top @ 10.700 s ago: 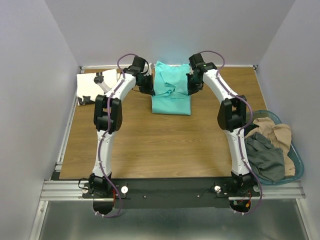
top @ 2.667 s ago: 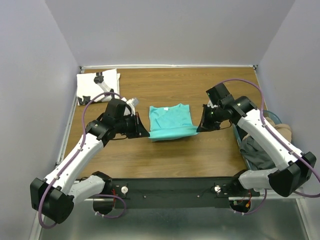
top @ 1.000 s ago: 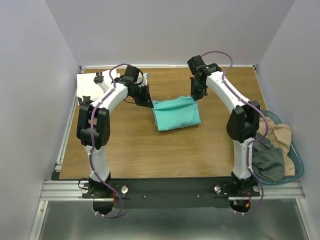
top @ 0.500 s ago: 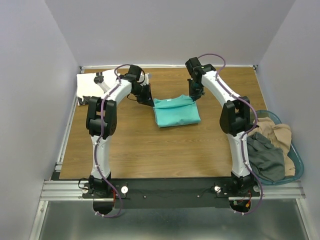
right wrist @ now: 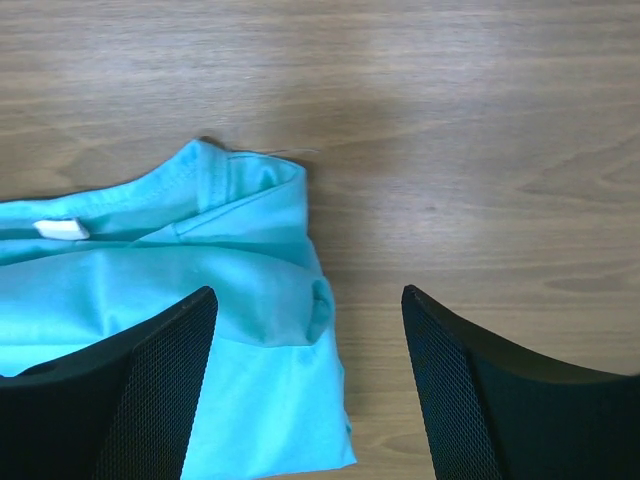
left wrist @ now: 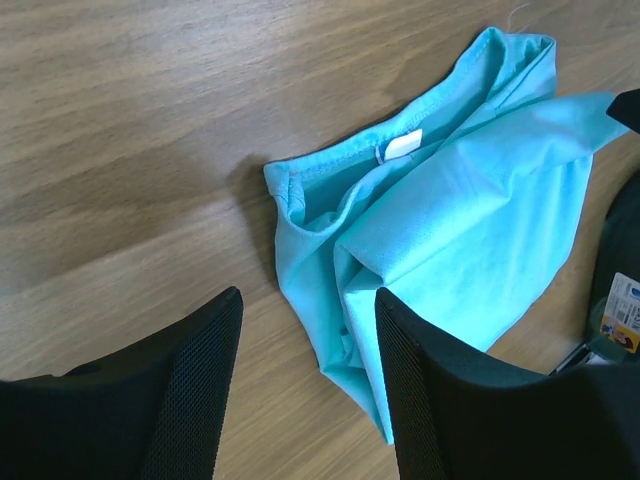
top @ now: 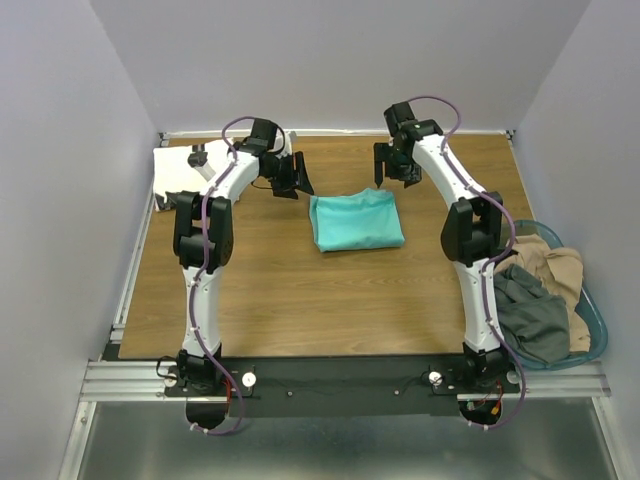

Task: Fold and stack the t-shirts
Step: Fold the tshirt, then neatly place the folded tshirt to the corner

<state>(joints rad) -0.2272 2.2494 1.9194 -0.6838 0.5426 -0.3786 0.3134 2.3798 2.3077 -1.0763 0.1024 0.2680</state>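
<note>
The turquoise t-shirt [top: 356,220] lies folded in a neat rectangle on the middle of the wooden table, its collar edge at the far side. The left wrist view shows its white neck label [left wrist: 400,147] and the folded cloth [left wrist: 450,230]. My left gripper [top: 290,178] hovers open just off the shirt's far left corner, and nothing sits between its fingers [left wrist: 308,300]. My right gripper [top: 393,170] hovers open off the far right corner, also empty [right wrist: 308,292], above the shirt [right wrist: 150,290]. The white t-shirt with black marks [top: 185,170] lies folded at the far left corner.
A teal basket [top: 598,330] holding tan and grey clothes [top: 535,300] stands off the table's right edge. Grey walls close in on the left, back and right. A metal rail [top: 340,132] runs along the table's far edge.
Both grippers have opened and let go of the turquoise shirt's far edge, then drawn back and up from it. The shirt has settled flat in its fold.
</note>
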